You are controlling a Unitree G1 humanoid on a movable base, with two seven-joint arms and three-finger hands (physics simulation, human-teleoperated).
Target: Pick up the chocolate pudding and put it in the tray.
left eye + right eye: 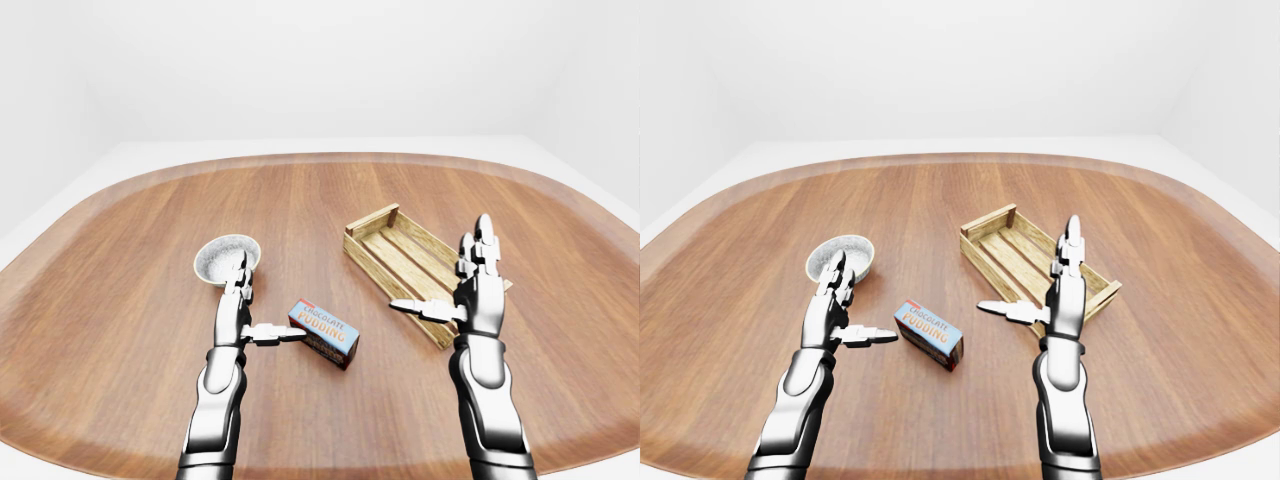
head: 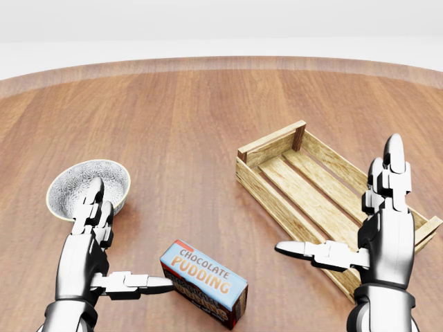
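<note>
The chocolate pudding (image 2: 204,283), a blue and red carton, lies flat near the bottom of the head view. The wooden slatted tray (image 2: 271,142) sits to its upper right and holds nothing. My left hand (image 2: 129,241) is open just left of the carton, fingers pointing up. Its thumb (image 2: 149,282) reaches to the carton's left corner. My right hand (image 2: 338,197) is also open, raised over the tray's near end, with its thumb pointing left toward the carton.
A speckled white bowl (image 2: 86,181) stands at the left, just above my left hand. All of it rests on a large round wooden table (image 1: 300,200), ringed by white floor and walls.
</note>
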